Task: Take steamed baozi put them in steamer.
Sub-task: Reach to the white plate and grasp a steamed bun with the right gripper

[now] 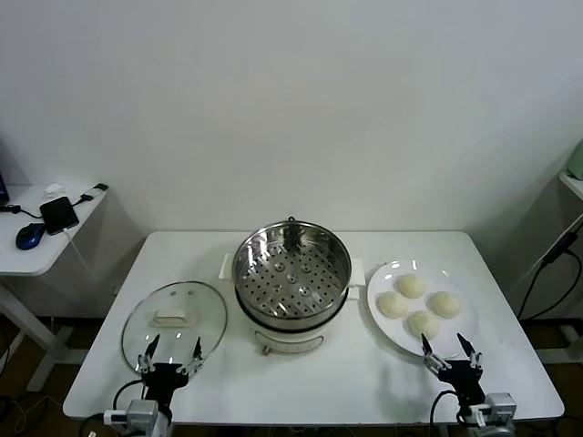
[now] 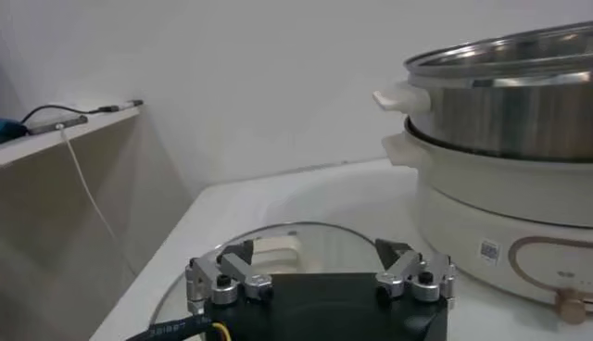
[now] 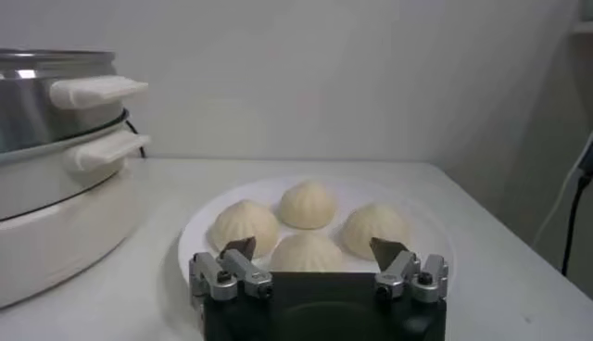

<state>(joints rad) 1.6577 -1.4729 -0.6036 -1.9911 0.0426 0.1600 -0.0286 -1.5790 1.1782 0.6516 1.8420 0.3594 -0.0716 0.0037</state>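
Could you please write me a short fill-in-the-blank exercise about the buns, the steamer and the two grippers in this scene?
1. The flat white plate holds ____ cream-white steamed baozi.
2. The perforated tray inside the large round shiny steel steamer holds ____ baozi.
3. The round glass lid lies on the table on the robot's ____ side of the steamer.
4. Both the left gripper and the right gripper have their jaws ____.

Missing words: four; no; left; open

four cream-white buns [image 1: 418, 305] sit clustered on a plate, just right of the open, empty steel steamer [image 1: 291, 273] at mid-table.
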